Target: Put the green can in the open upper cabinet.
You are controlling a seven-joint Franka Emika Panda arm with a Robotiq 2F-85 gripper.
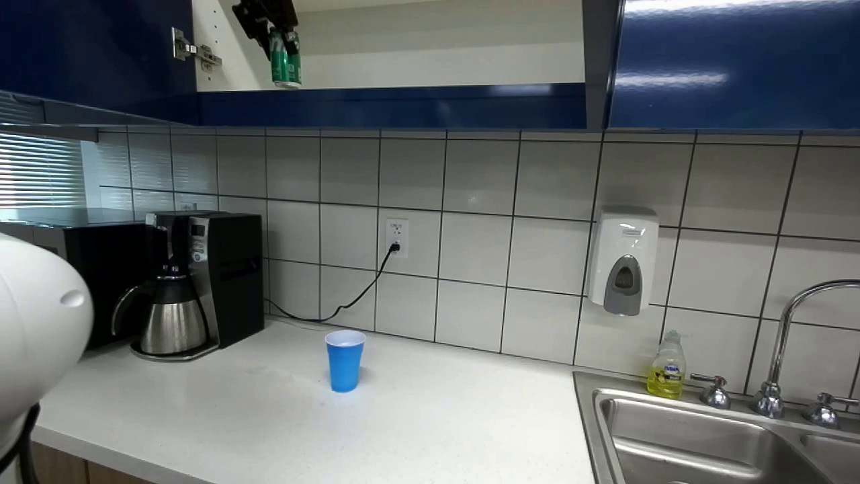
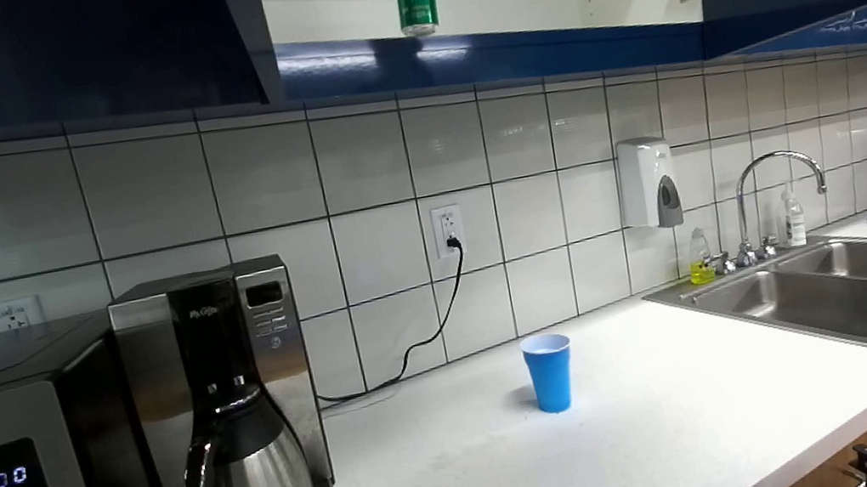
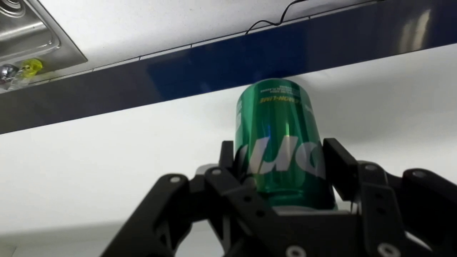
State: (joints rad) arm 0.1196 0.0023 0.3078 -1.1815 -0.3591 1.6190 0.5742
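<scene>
Wrist view: one can (image 3: 278,121) in one gripper (image 3: 277,151)

Both exterior views: pale wall (image 1: 474,242) of square tiles (image 1: 474,316), thin dark lines between. White socket (image 1: 401,232) near middle. White counter (image 1: 457,423) along wall. In an exterior view: window blind (image 1: 40,171) at 9 o'clock, slats bright, soft shine on tiles nearby. Brown wood (image 1: 60,464) under counter at 8 o'clock. Steel sink (image 1: 594,430) at 4 o'clock, tall bent tap (image 1: 781,336) at its back.
</scene>
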